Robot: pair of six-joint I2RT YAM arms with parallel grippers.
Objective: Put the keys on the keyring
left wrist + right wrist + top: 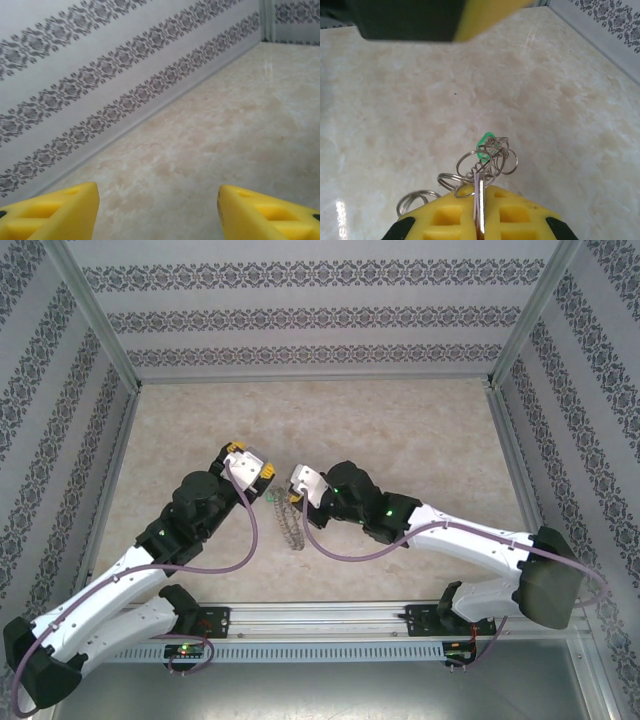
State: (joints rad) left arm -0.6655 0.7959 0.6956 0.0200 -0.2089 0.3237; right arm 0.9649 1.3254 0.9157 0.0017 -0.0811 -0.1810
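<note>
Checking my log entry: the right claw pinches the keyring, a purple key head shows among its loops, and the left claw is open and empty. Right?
Not quite: the key head among the keyring loops is green, not purple; the right wrist view shows it. The right claw does pinch the keyring, and the left claw is open and empty.

Beige marble-look tabletop (pixel 400 430) across centre of frame, soft even light. Small glare spot (pixel 340 215) lower left in right wrist view. Back wall (pixel 320 300) at top, left wall (pixel 50 440) & right wall (pixel 590 410): white w/ grey floral bands. Silver posts (pixel 95 315) in upper corners. Metal rail (pixel 320 625) along bottom.
</note>
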